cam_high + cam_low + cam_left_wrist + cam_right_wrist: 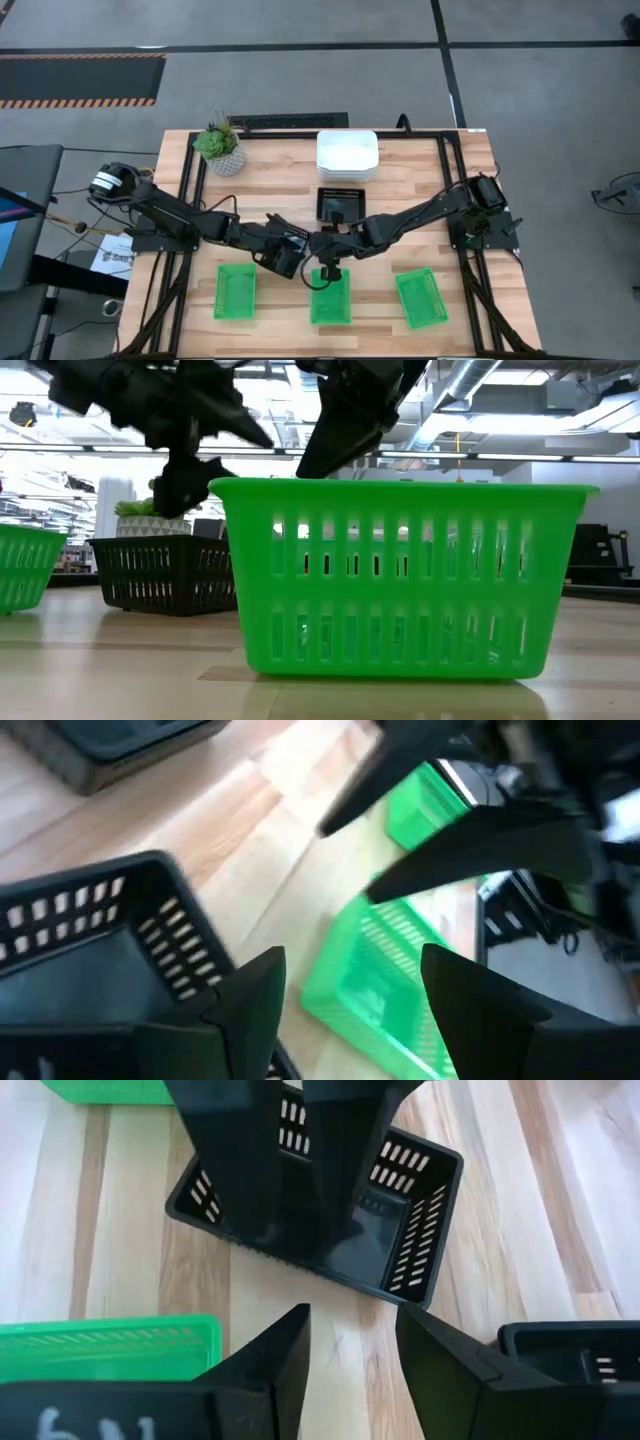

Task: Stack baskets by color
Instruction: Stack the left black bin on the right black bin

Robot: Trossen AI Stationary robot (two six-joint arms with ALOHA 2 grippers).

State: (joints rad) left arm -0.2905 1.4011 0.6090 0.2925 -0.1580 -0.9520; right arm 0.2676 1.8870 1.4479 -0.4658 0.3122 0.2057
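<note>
Three green baskets lie in a row along the near edge: left [235, 292], middle [330, 298], right [420, 297]. White baskets [347, 155] sit stacked at the far middle, with a black basket [340, 205] just in front of them. Another black basket [320, 1220] stands on its base on the table, left of centre. My left gripper [350, 990] is open above that basket's edge, with both fingers well above its slotted wall [175, 945]. My right gripper [352, 1340] is open over bare wood between this basket and the middle green one. My left gripper stands open with both fingers well above the slotted wall of the black basket left of centre. The basket rests level on the table [165, 575].
A potted plant [221, 148] stands at the far left corner. Dark frame rails [185, 180] run along the table's left, right and far sides. Bare wood [290, 180] lies between the plant and the black baskets. The two grippers are close together at the table's middle.
</note>
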